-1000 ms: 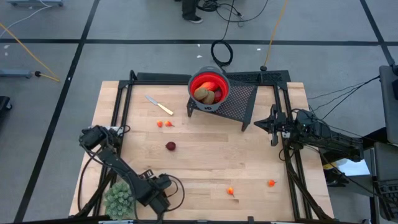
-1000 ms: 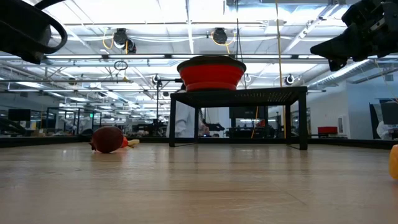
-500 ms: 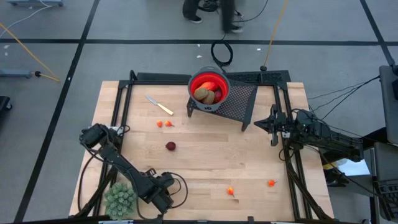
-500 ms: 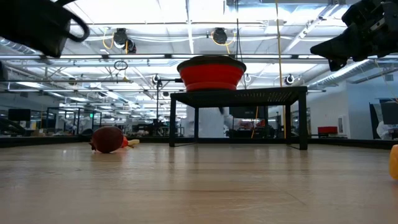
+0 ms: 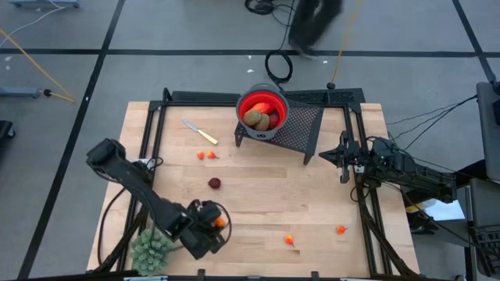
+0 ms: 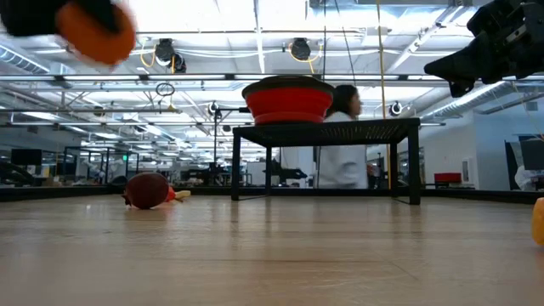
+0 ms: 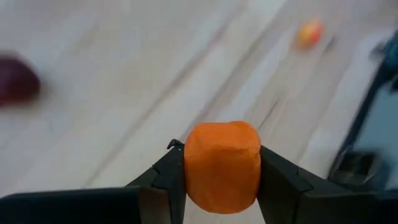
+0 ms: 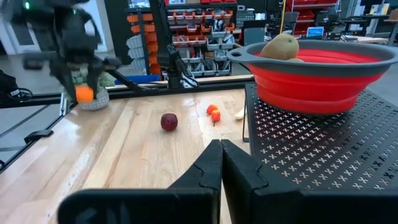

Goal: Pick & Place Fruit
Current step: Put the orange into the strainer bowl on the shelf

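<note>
A: High view. Where does the left gripper (image 5: 218, 224) sit?

B: Over the table (image 5: 258, 199) near its front edge, toward the front-left corner, just beside the spiky green ball (image 5: 151, 248). It is clamped on an orange fruit (image 5: 221, 222).

A: The rest of the fruit?

B: Two brown kiwis (image 5: 258, 119) lie in the red bowl (image 5: 262, 103), which stands on the black mesh stand (image 5: 301, 126) at the back edge. A dark red fruit (image 5: 214, 183) lies mid-table; two small orange bits (image 5: 205, 155) sit left of centre, near the knife (image 5: 201, 131). Two more orange bits (image 5: 290, 240) lie by the front edge, toward the right.

A: Right gripper (image 5: 344, 157)?

B: At the right edge, beside the stand, fingers pressed together, nothing held.

A: Low view?

B: The orange fruit hangs high, clear of the wood. The dark red fruit rests on the table, left of the stand. A person in a white coat (image 6: 342, 157) stands behind.

A: Left wrist view?

B: Both fingers (image 7: 163, 180) press the orange fruit's sides, part open around it.

A: Right wrist view?

B: Fingers meet at the tips; the bowl is close by.
</note>
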Controlling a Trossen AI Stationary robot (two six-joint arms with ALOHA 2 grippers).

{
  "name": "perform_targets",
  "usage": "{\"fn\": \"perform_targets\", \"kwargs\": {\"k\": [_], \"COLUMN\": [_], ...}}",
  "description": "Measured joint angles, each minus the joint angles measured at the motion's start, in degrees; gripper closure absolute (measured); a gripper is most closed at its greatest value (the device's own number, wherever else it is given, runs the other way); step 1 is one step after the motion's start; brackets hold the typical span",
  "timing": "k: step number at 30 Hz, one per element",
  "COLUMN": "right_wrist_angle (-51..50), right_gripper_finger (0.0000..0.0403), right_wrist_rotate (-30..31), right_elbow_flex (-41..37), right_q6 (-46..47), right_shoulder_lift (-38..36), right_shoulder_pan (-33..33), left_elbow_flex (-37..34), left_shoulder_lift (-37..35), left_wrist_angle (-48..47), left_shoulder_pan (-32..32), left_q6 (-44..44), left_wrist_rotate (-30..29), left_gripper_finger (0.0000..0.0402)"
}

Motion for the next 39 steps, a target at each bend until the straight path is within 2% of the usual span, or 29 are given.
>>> {"fn": "perform_targets", "kwargs": {"k": [6, 11, 15, 19, 28, 39], "right_wrist_angle": [0.0, 0.0, 0.0, 0.0, 0.0, 0.0], "right_gripper_finger": [0.0403, 0.0403, 0.0403, 0.0403, 0.0403, 0.0403], "right_wrist_rotate": [0.0, 0.0, 0.0, 0.0, 0.0, 0.0], "right_elbow_flex": [0.0, 0.0, 0.0, 0.0, 0.0, 0.0], "right_q6": [0.0, -0.3, -0.6, -0.6, -0.7, -0.7], "right_shoulder_lift": [0.0, 0.0, 0.0, 0.0, 0.0, 0.0], "right_shoulder_pan": [0.0, 0.0, 0.0, 0.0, 0.0, 0.0], "left_elbow_flex": [0.0, 0.1, 0.1, 0.1, 0.1, 0.0], "left_shoulder_lift": [-4.7, -7.2, -8.2, -8.2, -8.2, -8.2], "left_wrist_angle": [5.0, 12.3, 21.1, 31.2, 52.5, 69.8], "left_shoulder_pan": [0.9, 2.5, 4.1, 5.8, 9.9, 13.3], "left_q6": [3.9, 8.7, 13.5, 18.1, 28.5, 38.6], "left_wrist_rotate": [-9.4, -13.2, -13.5, -9.9, 2.6, 12.4], "left_gripper_finger": [0.0256, 0.0256, 0.0256, 0.0256, 0.0256, 0.0256]}}
